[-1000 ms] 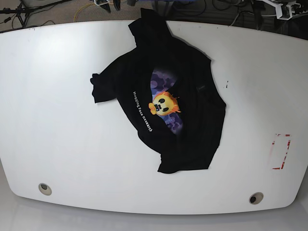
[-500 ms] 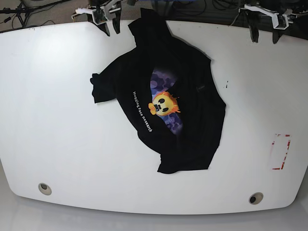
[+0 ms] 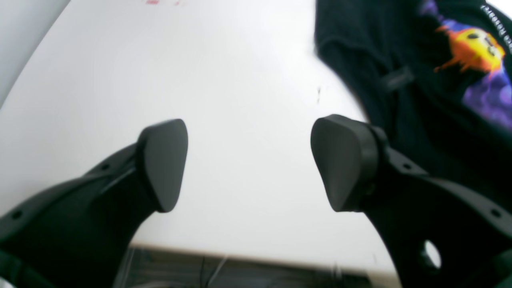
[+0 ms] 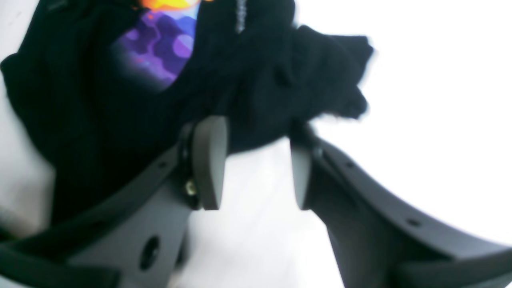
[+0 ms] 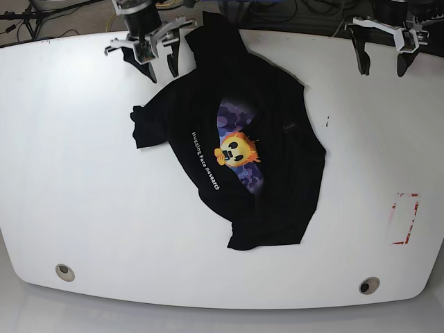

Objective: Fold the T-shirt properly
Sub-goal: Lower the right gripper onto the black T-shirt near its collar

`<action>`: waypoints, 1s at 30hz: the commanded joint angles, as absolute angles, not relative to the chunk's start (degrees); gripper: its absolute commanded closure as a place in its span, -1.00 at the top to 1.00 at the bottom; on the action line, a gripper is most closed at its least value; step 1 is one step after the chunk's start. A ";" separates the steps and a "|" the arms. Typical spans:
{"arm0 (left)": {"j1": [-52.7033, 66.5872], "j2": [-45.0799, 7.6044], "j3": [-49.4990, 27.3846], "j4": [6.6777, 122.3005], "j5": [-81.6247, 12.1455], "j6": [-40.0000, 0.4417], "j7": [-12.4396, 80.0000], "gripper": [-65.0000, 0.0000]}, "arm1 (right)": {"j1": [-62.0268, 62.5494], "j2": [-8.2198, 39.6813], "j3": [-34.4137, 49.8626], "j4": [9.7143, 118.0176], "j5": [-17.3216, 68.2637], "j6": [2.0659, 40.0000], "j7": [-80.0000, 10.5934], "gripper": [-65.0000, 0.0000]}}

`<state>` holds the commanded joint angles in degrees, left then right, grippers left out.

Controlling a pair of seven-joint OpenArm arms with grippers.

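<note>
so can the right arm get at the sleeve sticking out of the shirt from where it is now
Probably yes. The right gripper hangs open at the edge of the T-shirt, a short way from the sleeve, with nothing blocking its way.

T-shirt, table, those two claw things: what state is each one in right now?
T-shirt: unfolded, rumpled, lying crooked on the table, print facing up.
Left end effector: open, holding nothing, over bare table beside the shirt.
Right end effector: open, holding nothing, at the shirt's edge.
Table: white; red marks near one edge.
</note>
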<state>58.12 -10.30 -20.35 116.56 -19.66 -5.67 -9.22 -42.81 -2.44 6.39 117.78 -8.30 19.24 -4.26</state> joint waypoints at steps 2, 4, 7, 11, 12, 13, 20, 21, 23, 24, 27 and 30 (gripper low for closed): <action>57.74 -10.27 -20.44 116.48 -19.73 -5.66 -9.19 0.52 | -41.36 -2.68 6.39 117.82 -8.36 20.13 -5.68 -0.13; 57.46 -10.25 -20.42 116.56 -19.72 -5.63 -9.21 0.53 | -40.12 -2.92 6.53 117.70 -8.36 20.86 -7.07 -0.11; 57.05 -10.25 -20.41 116.47 -19.70 -5.67 -9.01 0.52 | -38.23 -3.19 6.52 117.60 -8.33 21.70 -9.29 -0.09; 57.39 -10.24 -19.92 116.52 -18.52 -5.57 -9.43 0.57 | -32.15 -2.99 5.19 117.01 -8.71 21.10 -13.64 0.15; 57.45 -10.25 -19.88 116.48 -18.43 -5.57 -9.67 0.57 | -31.84 -2.98 4.90 116.99 -8.75 20.90 -13.66 0.19; 57.63 -10.27 -19.86 116.52 -18.42 -5.53 -9.78 0.58 | -31.57 -2.96 4.55 116.92 -8.79 20.60 -13.55 0.24; 58.12 -10.34 -19.79 116.59 -18.22 -5.49 -10.24 0.59 | -30.15 -2.69 2.56 116.82 -8.92 18.69 -13.96 0.47; 58.21 -10.38 -19.81 116.66 -18.24 -5.46 -10.27 0.60 | -29.99 -2.66 2.31 116.70 -8.90 18.49 -14.09 0.48; 58.86 -10.41 -19.91 116.86 -18.45 -5.50 -10.07 0.60 | -29.02 -2.34 1.68 116.11 -8.81 18.90 -14.35 0.56; 59.42 -10.42 -19.97 116.99 -18.64 -5.56 -9.85 0.60 | -28.20 -2.03 1.30 115.64 -8.74 19.50 -14.47 0.63; 59.96 -10.44 -19.89 117.25 -18.50 -5.71 -9.78 0.60 | -27.93 -1.83 0.68 115.47 -8.69 19.76 -13.72 0.66; 60.51 -10.46 -19.79 117.42 -18.34 -5.81 -9.58 0.60 | -27.77 -1.60 0.21 115.12 -8.78 20.10 -12.81 0.70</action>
<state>60.51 -10.46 -19.79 117.42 -18.34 -5.81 -9.58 -27.77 -1.60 0.21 115.12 -8.78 20.10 -12.81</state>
